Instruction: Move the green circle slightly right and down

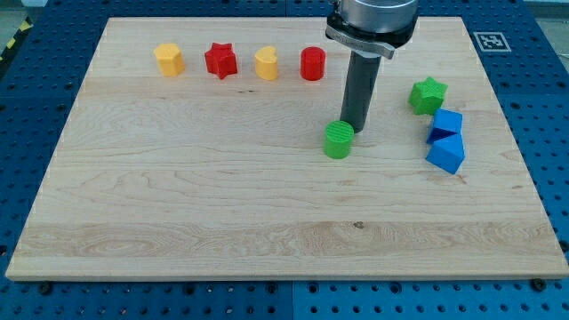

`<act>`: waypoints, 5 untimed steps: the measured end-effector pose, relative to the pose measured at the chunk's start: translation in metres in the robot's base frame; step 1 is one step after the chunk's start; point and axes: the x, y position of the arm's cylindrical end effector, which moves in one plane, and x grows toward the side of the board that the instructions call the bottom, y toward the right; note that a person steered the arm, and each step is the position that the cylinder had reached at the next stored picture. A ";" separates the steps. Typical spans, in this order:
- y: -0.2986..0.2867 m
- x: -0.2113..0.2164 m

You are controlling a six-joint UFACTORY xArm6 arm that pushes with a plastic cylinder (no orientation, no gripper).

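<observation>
Green circle [338, 140]: lying near the bench [222, 222] centre, slightly toward the view's right.

My tip [354, 133]: the end effector is a plain rod with nothing to part or close, standing just beside the circle's upper right edge; contact cannot be told.

Top row, view's left to right: yellow hexagon [169, 60], red star [220, 60], yellow heart [266, 64], red cylinder [313, 64].

View's right: green star [428, 95], two blue blocks [446, 122] [447, 154] sitting together below it.

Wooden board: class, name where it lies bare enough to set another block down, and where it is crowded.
Free: the whole strip of the board below the green circle, and the view's left under the yellow block. Crowded: the top row through the red cylinder, and the view's right, around the green star and blue blocks. My tip sits beside the circle.
</observation>
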 end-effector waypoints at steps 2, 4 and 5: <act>-0.017 0.000; -0.026 0.000; -0.042 0.000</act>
